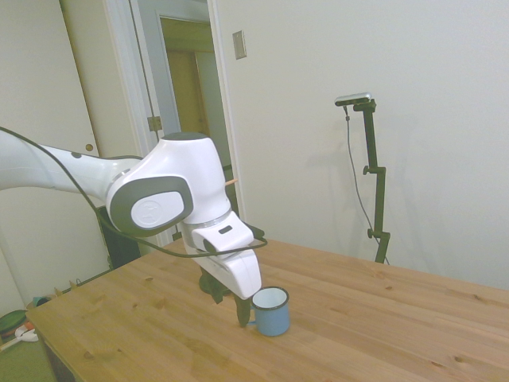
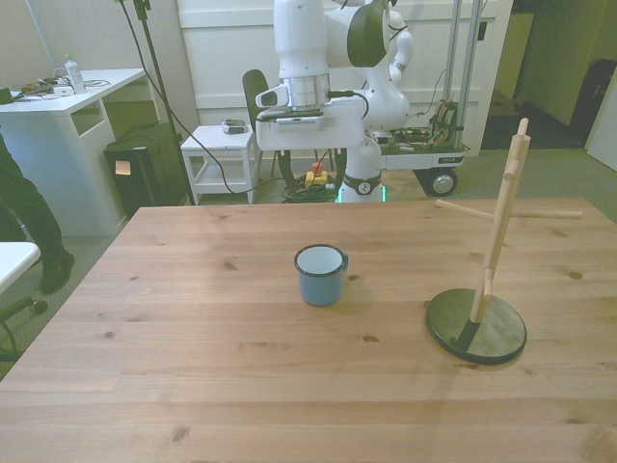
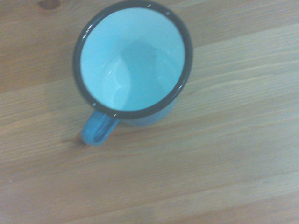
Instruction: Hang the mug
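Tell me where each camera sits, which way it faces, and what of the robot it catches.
Side view: off one side of the table, looking across; arm and gripper beside the mug.
Front view: across the table, facing the robot; arm and base behind the mug, mug tree on the front view's right.
Wrist view: looks down into the mug; no robot parts.
All share the mug.

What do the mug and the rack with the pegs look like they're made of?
The mug looks like enamelled metal: glossy light-blue coat, thin dark rim. The rack looks like pale unfinished wood, its post and pegs plain dowels, on a dark round base whose material I can't tell.
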